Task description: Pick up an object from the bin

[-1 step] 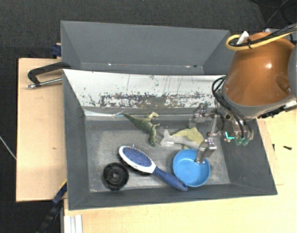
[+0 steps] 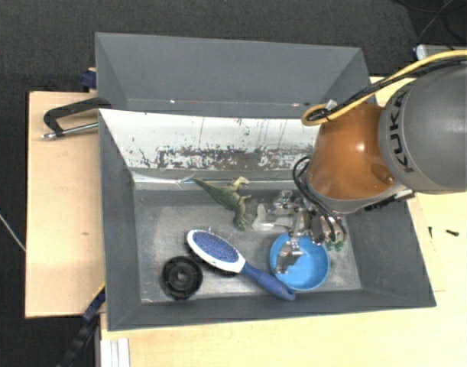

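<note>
Gripper (image 2: pixel 296 249) over the blue round dish (image 2: pixel 316 274), above its left half; whether it is released or clenched cannot be told. Left of the dish: blue-handled brush (image 2: pixel 218 252) and black round cap (image 2: pixel 180 276). Up-left of the dish: green toy dinosaur (image 2: pixel 231 196)

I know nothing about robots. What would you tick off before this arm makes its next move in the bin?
1. Gripper above a thing: ok, over the blue round dish, front right.
2. Dish clear of neighbours: not ok, the blue brush handle lies at its rim.
3. Green dinosaur out of the way: ok, farther back.
4. Black round cap: ok, front left.
5. Dish gripped: cannot tell.
</note>
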